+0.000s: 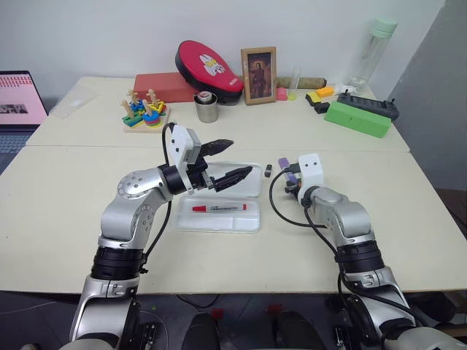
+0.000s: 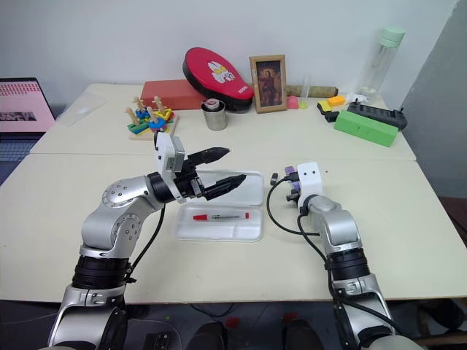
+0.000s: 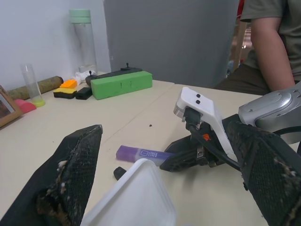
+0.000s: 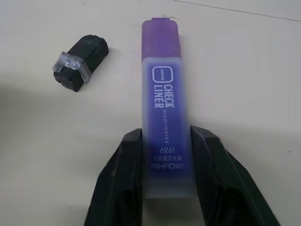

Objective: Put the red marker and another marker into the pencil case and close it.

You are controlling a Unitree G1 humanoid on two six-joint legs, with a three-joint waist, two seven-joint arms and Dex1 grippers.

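Two black fingers of the right gripper (image 4: 165,176) press against both sides of the short, flat purple highlighter (image 4: 162,110), near its pale end, so they pinch it while it lies flat on the cream table (image 1: 66,211). Just beside the highlighter's purple cap sits a tiny black object (image 4: 80,62), apart from it. Both are to the right of the flat white plastic pencil case (image 1: 219,216), close to its right side.

Inside the open tray of the pencil case lies the slim red marker with white barrel and red cap (image 1: 217,208), resting lengthwise. The lid of the case (image 1: 248,182) lies open on the far side of the tray.

Above the pencil case hangs the left gripper (image 1: 232,160), clear of the case, its two black fingers spread wide and holding nothing; they point toward the right gripper.

Far behind the pencil case, at the table's right back edge, stands a green rectangular box (image 1: 357,118). A person's arm (image 3: 273,42) shows in the left wrist view beyond the table.
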